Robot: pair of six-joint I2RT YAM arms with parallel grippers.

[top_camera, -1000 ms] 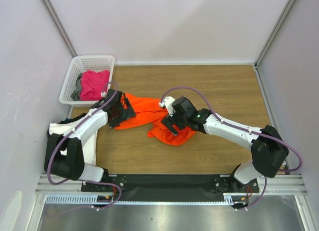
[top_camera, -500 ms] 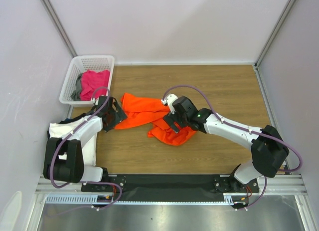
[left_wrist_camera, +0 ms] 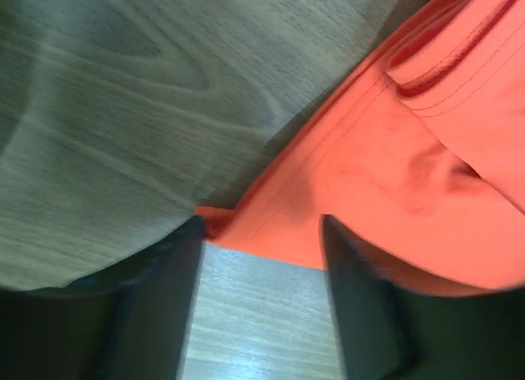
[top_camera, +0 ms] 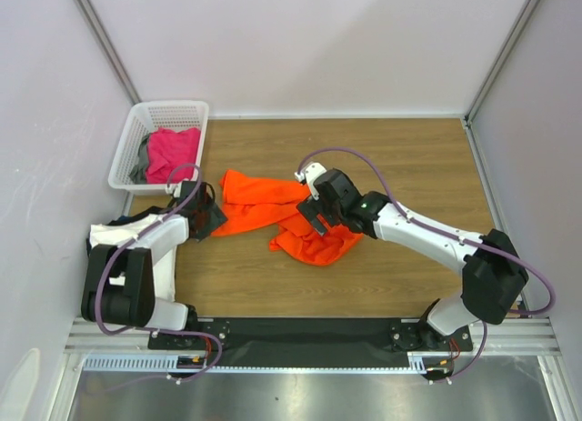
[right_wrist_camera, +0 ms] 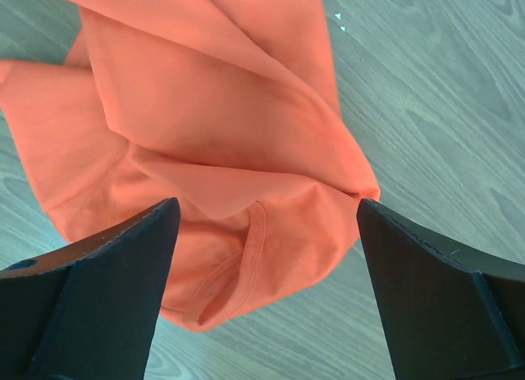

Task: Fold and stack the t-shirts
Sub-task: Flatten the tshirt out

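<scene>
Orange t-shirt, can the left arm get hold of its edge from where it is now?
Probably yes. The left end effector is open, its fingers either side of the hem of the orange t-shirt on the table, with nothing else between them.

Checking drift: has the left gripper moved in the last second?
Yes. Against the basket, the left gripper slid left and down the view, to the orange t-shirt edge.

White arm shells (top_camera: 420, 235), black joints (top_camera: 492, 281), purple cables (top_camera: 341, 150); green light (top_camera: 363, 203) on right forearm.
</scene>
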